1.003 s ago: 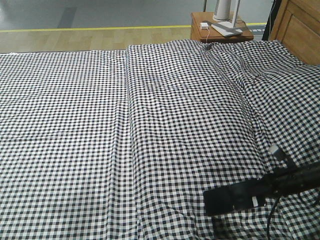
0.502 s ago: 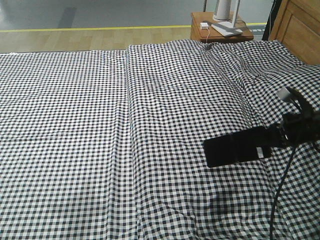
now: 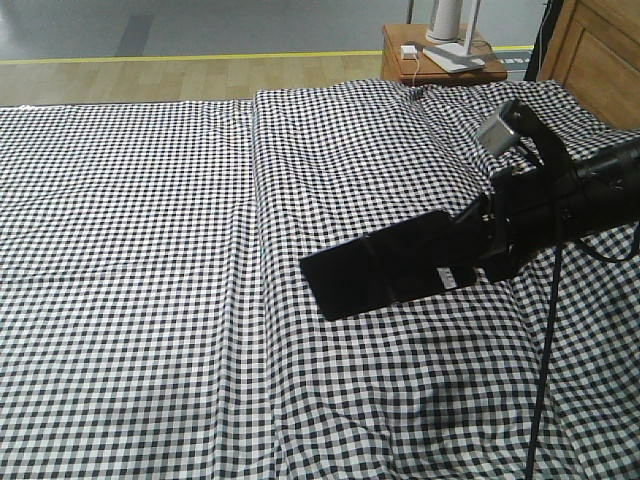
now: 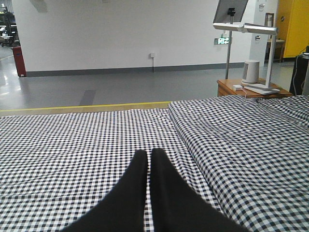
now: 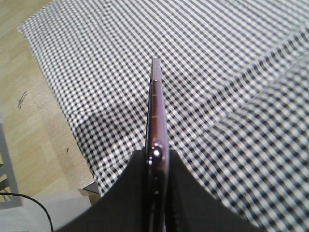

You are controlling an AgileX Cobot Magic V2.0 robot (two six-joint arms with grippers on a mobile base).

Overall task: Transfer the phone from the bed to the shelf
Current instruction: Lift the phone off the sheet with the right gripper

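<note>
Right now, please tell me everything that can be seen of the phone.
The phone is a flat, glossy black slab with a faint crease across its middle and a small white sticker near the held end. Seen edge-on from the right wrist, its rim looks like pinkish metal. The right gripper clamps one short end. The rest juts out free, sloping down, above the checked bed without touching it.

There is one phone (image 3: 385, 265), black and flat, and one bed (image 3: 150, 250) in checked cloth. Two grippers are in view: one right gripper (image 3: 487, 248) and one left gripper (image 4: 145, 153). On the far right stands one brown nightstand (image 3: 398, 66), and on it are one white lamp (image 4: 244, 27), one small white cylinder (image 4: 250, 71) and one little white box (image 3: 408, 51). One wooden headboard (image 3: 600, 50) is beside it.
</note>
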